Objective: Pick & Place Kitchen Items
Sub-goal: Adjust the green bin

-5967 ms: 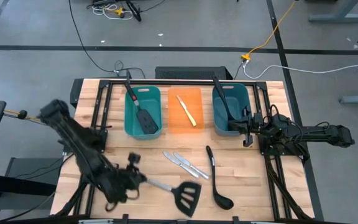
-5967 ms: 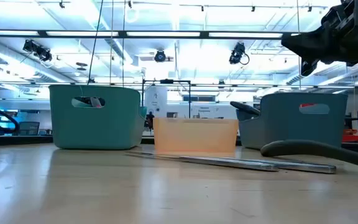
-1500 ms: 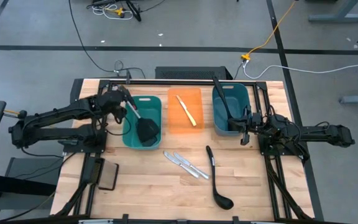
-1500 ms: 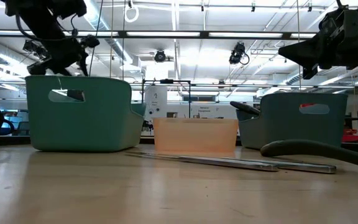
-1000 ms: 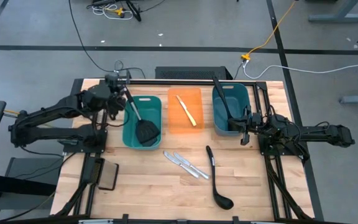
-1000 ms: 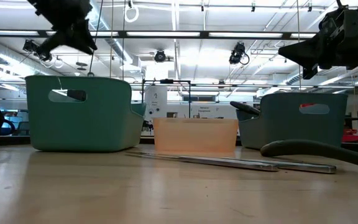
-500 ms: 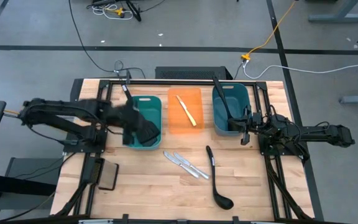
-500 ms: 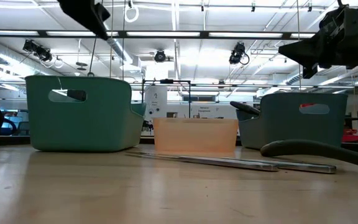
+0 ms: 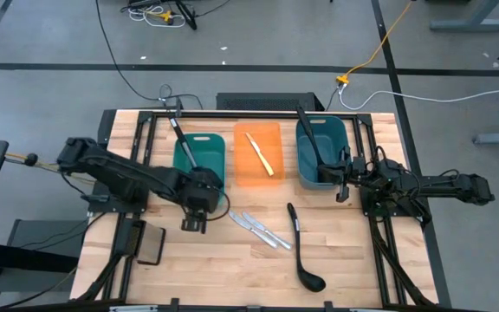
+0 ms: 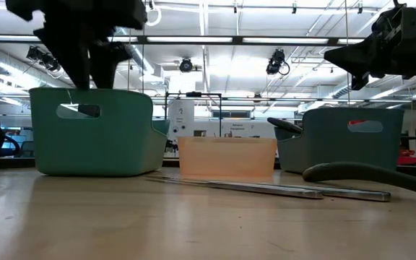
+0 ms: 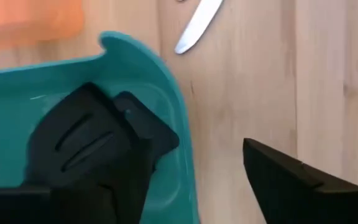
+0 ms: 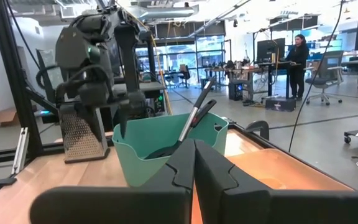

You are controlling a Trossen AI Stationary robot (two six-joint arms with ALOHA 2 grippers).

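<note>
- Left claw (image 9: 194, 224) at center-left of the high view, just below the near end of the teal bin (image 9: 183, 154), over bare worktop (image 9: 232, 269); fingers spread wide in the left wrist view, nothing between them.
- Same claw seen in the low view at upper left as a dark mass (image 10: 85, 36) above the teal bin (image 10: 92, 141).
- Right claw (image 9: 340, 179) at center-right of the high view, beside the right edge of the blue bin (image 9: 321, 153); fingers pressed together in the right wrist view (image 12: 194, 165), holding nothing.
- Two black slotted spatulas (image 11: 98, 140) lying overlapped inside the teal bin in the left wrist view, heads at the bin's near end; one long handle (image 9: 178, 130) sticking up past the bin's far rim toward the upper left of the high view.
- One cream-handled knife (image 9: 261, 153) lying diagonally in the orange bin (image 9: 258, 178), center top of the high view.
- One black ladle (image 9: 312, 143) standing in the blue bin, handle leaning out over the far rim.
- Second black ladle (image 9: 303, 251) flat on the worktop at lower center-right of the high view, bowl toward the bottom of the frame, handle toward the bins.
- Two silver knives (image 9: 256, 227) side by side on the worktop at center, just left of that ladle's handle and right of the left claw; one blade tip (image 11: 194, 28) visible at the top of the left wrist view.
- Box grater standing (image 9: 151, 246) at lower left of the high view, on the worktop's edge.
- Person (image 12: 298, 56) standing at a desk far off at the upper right of the right wrist view.
</note>
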